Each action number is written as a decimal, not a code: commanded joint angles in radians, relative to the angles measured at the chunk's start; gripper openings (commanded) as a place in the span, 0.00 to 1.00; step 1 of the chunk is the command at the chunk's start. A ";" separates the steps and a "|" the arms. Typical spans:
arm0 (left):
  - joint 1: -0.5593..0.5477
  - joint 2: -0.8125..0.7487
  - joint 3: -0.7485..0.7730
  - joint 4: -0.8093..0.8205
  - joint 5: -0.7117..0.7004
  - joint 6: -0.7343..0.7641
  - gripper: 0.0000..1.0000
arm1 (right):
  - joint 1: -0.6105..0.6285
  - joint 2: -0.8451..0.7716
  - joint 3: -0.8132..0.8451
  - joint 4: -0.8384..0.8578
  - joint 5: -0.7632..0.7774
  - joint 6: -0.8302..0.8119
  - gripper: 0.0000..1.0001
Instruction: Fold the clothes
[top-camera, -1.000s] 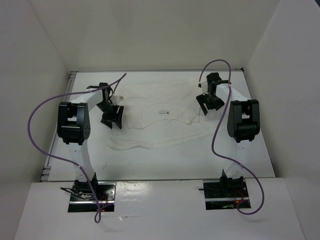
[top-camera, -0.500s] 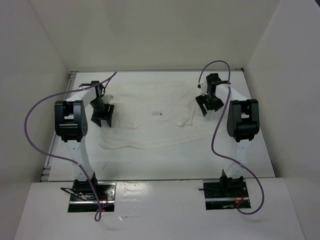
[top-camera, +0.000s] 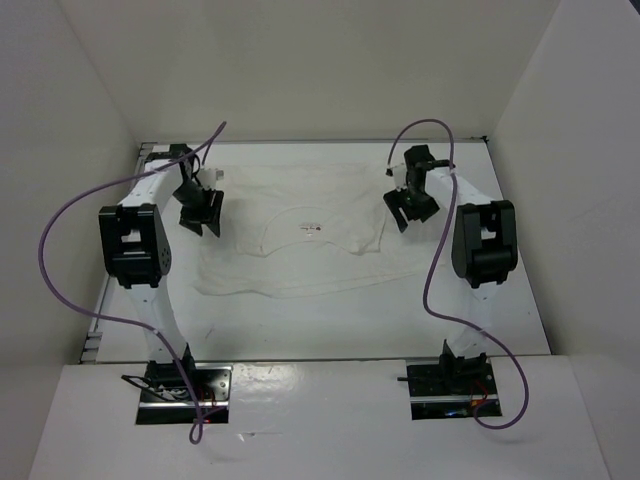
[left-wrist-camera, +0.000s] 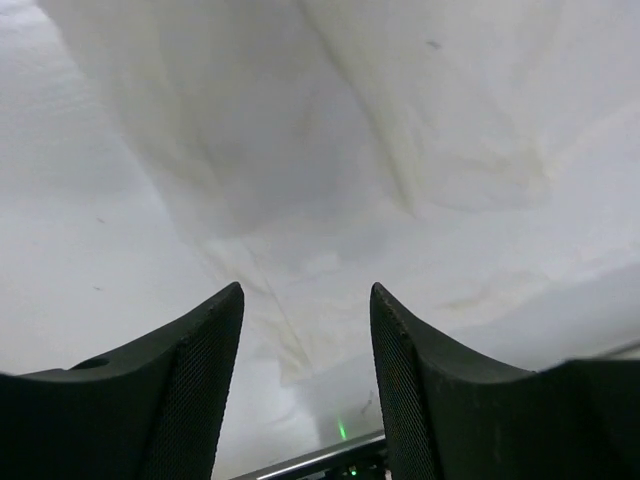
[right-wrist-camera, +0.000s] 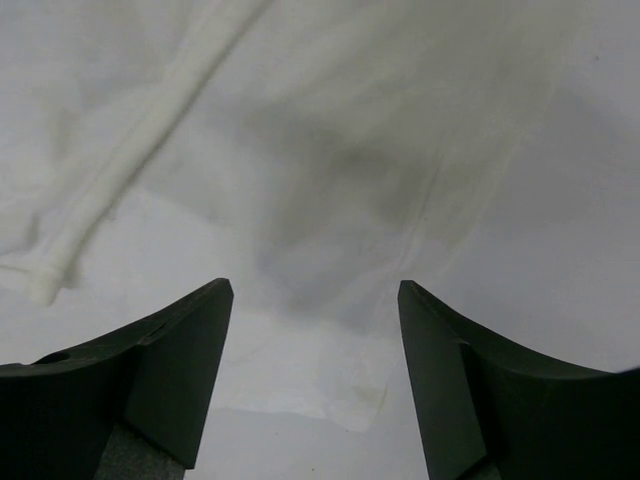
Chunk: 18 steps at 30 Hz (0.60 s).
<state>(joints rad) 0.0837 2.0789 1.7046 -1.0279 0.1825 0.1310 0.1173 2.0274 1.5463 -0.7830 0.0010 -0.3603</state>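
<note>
White and wrinkled, the clothes (top-camera: 300, 245) lie spread over the far half of the desk (top-camera: 330, 320), left jaws and right jaws hanging open and empty above its side edges, so the first fold's grab looks next: drop, pinch both edges.

Plain white clothes (top-camera: 300, 268), white table (top-camera: 330, 335)

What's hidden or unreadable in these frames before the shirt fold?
1. Print on the neck label: top view, too small to read.
2. Far corners of the shirt: top view, covered by the left gripper and right gripper.
3. Whole shirt outline: both wrist views, cut off by frame edges.
4. Far hem: top view, white cloth blends into the white table.
</note>
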 joint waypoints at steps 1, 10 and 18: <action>-0.001 -0.120 -0.067 -0.074 0.207 0.055 0.60 | 0.067 -0.126 -0.015 -0.010 -0.039 -0.006 0.73; -0.079 -0.138 -0.233 0.006 0.298 0.091 0.49 | 0.133 -0.153 -0.060 -0.001 -0.076 -0.006 0.66; -0.090 -0.082 -0.246 0.137 0.278 0.026 0.52 | 0.133 -0.133 -0.028 -0.001 -0.114 0.003 0.65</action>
<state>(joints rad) -0.0093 1.9751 1.4513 -0.9585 0.4473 0.1890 0.2516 1.9137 1.4940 -0.7834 -0.0849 -0.3634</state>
